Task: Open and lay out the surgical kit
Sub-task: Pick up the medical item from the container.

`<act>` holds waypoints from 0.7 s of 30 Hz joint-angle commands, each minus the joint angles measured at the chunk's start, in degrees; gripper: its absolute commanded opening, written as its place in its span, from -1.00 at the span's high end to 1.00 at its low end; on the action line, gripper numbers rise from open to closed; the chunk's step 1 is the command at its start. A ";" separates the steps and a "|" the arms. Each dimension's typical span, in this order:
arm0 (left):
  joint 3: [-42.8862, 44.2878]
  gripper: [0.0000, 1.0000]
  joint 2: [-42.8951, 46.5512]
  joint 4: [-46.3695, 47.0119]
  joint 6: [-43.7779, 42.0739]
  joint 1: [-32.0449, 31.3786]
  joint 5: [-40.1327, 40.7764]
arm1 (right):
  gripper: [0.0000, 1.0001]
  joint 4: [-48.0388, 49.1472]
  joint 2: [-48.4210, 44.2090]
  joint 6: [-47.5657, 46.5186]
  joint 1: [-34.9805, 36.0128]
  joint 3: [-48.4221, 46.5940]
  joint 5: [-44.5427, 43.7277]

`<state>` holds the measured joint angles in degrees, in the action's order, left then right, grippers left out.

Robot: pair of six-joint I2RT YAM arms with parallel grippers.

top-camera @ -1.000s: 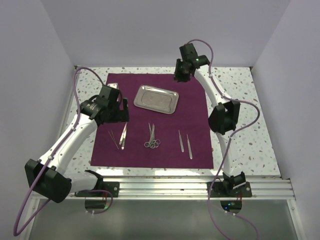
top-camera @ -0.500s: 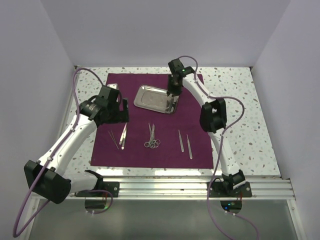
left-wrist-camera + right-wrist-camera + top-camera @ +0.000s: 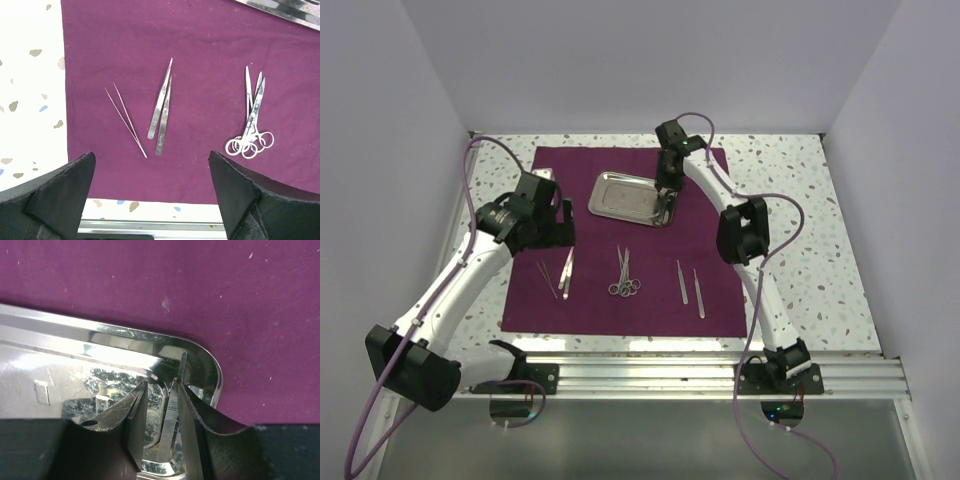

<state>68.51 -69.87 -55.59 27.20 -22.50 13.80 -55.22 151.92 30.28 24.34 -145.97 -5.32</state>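
Observation:
The plum cloth (image 3: 712,240) lies spread flat. The steel tray (image 3: 620,192) sits on its far half. My right gripper (image 3: 665,192) is down in the tray's right corner. In the right wrist view its fingers (image 3: 162,386) stand narrowly apart around a slim steel tweezers (image 3: 172,415) that leans against the right finger; a gap shows on the other side. Ring-handled scissors (image 3: 625,276), tweezers (image 3: 566,272) and two more tweezers (image 3: 688,286) lie in a row on the cloth. My left gripper (image 3: 152,192) hovers wide open and empty above the cloth's near left part (image 3: 200,50).
A thin two-pronged tool (image 3: 126,121) lies left of the tweezers (image 3: 162,112); the scissors (image 3: 251,122) lie to the right. Speckled tabletop (image 3: 790,200) surrounds the cloth. A metal rail (image 3: 700,375) runs along the near edge. White walls enclose three sides.
My right gripper has come down into the tray's right corner. The left arm has barely moved.

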 commanded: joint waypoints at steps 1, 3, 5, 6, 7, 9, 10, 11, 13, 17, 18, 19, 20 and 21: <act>0.04 -0.99 -0.27 -0.57 -1.97 0.44 1.66 | 0.29 0.21 2.15 0.65 -0.17 -2.30 -3.73; 0.31 -0.99 -0.79 -0.57 -2.67 0.44 2.19 | 0.28 -0.06 2.24 0.74 -0.52 -2.21 -4.26; 0.31 -0.99 -1.15 -0.31 -3.20 0.53 2.46 | 0.29 0.46 1.54 1.01 -0.69 -0.99 -4.34; 0.31 -0.99 -1.58 -0.22 -3.73 0.62 2.54 | 0.28 1.07 0.15 1.01 -0.70 -0.11 -4.69; 0.31 -0.99 -1.85 -0.04 -3.91 0.62 2.63 | 0.29 3.00 -0.74 0.75 -0.87 0.85 -5.31; 0.22 -0.99 -2.55 0.39 -4.61 0.88 2.55 | 0.28 4.33 -1.27 0.74 -0.87 2.01 -6.19; 0.13 -0.99 -2.82 0.57 -4.79 0.88 2.46 | 0.27 4.16 -0.84 0.83 -1.04 1.31 -6.10; 0.13 -0.99 -3.17 0.75 -5.22 0.97 2.28 | 0.27 3.72 0.04 1.00 -1.39 -1.13 -5.93; 0.31 -0.99 -3.61 1.01 -5.67 1.14 2.28 | 0.25 2.05 3.29 1.01 -1.57 -3.87 -5.58; 0.40 -0.99 -3.87 0.93 -6.46 1.50 2.63 | 0.22 1.09 5.67 0.74 -1.14 -5.64 -6.71; 0.31 -0.99 -3.70 0.84 -6.46 1.67 2.81 | 0.22 -0.22 6.11 0.31 -0.96 -5.99 -6.89; 0.13 -0.99 -3.70 0.66 -6.46 1.67 2.90 | 0.23 -1.02 6.81 -0.22 -0.61 -6.34 -7.24; -0.04 -0.99 -3.44 0.66 -6.46 1.76 3.16 | 0.24 -1.90 7.51 -0.75 0.18 -7.13 -7.94; -0.39 -0.99 -3.26 0.49 -6.55 1.93 3.25 | 0.25 -2.52 7.78 -1.71 0.71 -7.13 -8.56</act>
<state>68.51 -73.95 -55.40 22.65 -21.32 15.75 -53.39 156.16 30.50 24.16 -151.81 -9.89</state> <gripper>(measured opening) 0.994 0.378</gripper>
